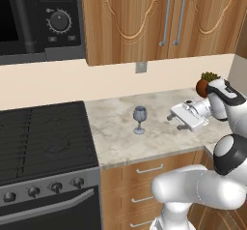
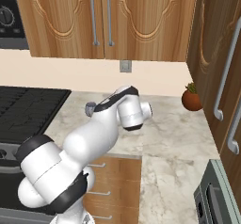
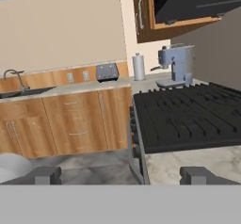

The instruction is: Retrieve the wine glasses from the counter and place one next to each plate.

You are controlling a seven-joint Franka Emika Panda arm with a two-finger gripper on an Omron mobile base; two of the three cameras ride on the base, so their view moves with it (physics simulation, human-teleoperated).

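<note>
The white two-finger gripper point(image 1: 174, 120) hangs above the light beige veined marble counter point(image 1: 120, 142) with its fingers spread wide and nothing between them, pointing sideways toward the black gas stove point(image 1: 43, 137). A small translucent grey-blue stemmed wine glass point(image 1: 139, 120) stands upright on that counter just ahead of the fingertips and slightly lower, its long axis vertical, clearly apart from the hand. Judging from this, the hand must drop a little and travel forward along its pointing direction so the spread fingers straddle the bowl or stem. A terracotta potted plant point(image 2: 191, 98) sits behind the hand, against the wall.
</note>
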